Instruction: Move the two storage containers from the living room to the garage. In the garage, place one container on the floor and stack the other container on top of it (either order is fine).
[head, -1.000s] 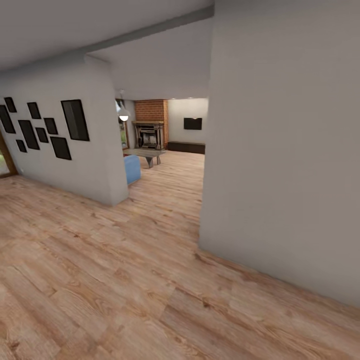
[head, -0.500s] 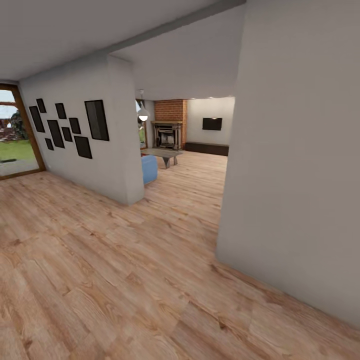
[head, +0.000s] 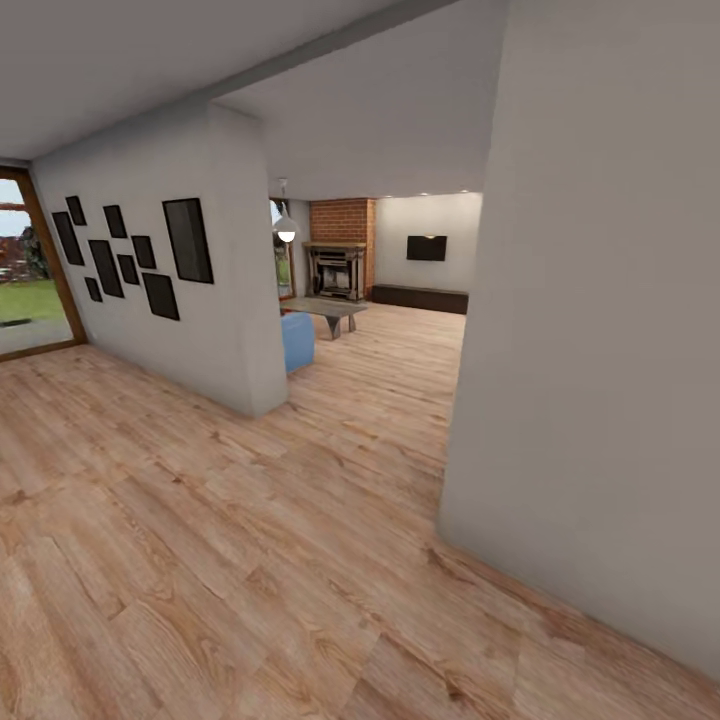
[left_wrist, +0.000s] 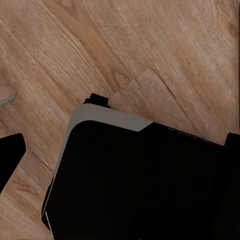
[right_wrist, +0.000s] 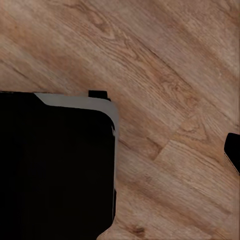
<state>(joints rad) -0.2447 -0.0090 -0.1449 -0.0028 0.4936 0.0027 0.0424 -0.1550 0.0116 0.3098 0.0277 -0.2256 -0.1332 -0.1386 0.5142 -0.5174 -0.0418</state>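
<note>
Containers: none clearly visible in frame, so where they sit and which way their long axis runs can't be read from here. Best guess is they're further into the living room (head: 380, 330), visible through the opening at centre frame.

Handling, judged from the task alone: rigid plastic bins, smooth walls, probably light when empty but slippery for a pinch. I'd take hold at the rim or short-end walls, one tool each side, squeezing across the long axis. Smooth walls mean slip risk if the hold is off-centre.

Outward from that opening:
- blue sofa (head: 297, 340) corner showing just past the left wall edge
- coffee table (head: 325, 311) behind it, brick fireplace (head: 338, 262) at the far end, dark wall screen (head: 427, 247) to its right
- left partition wall (head: 200, 330) carries a cluster of black picture frames (head: 130, 260)
- glass door (head: 25, 270) at the far left edge, grass outside
- big plain wall (head: 600, 350) taking the right side of the frame, close
- light wood plank floor (head: 250, 560) throughout the foreground

Tools: both wrist views look down at plank floor with a dark body block in front; I can't tell if the fingers are wide or narrow on either arm. No bin shows in front of either wrist camera.

Step in hand: transit toward the living room, pickup not yet started.
</note>
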